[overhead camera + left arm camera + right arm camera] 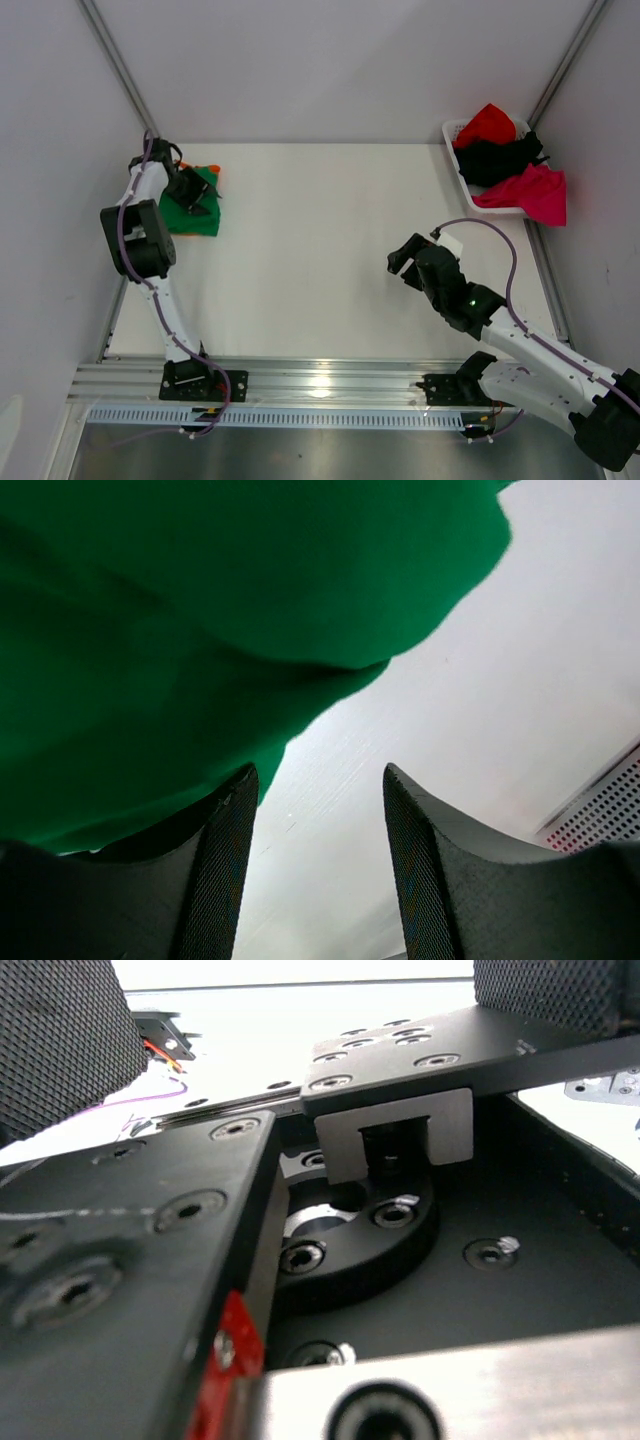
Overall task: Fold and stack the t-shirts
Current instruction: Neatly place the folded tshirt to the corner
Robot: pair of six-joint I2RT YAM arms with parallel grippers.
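Green t-shirt lies far left on counter; left hand over it, part-open, nothing btwn fingers. Right hand wide, empty, near right.

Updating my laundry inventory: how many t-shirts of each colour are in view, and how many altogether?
green t-shirt: 1
orange t-shirt: 1, only a sliver showing
red t-shirt: 1
black t-shirt: 1
magenta t-shirt: 1
Total: 5
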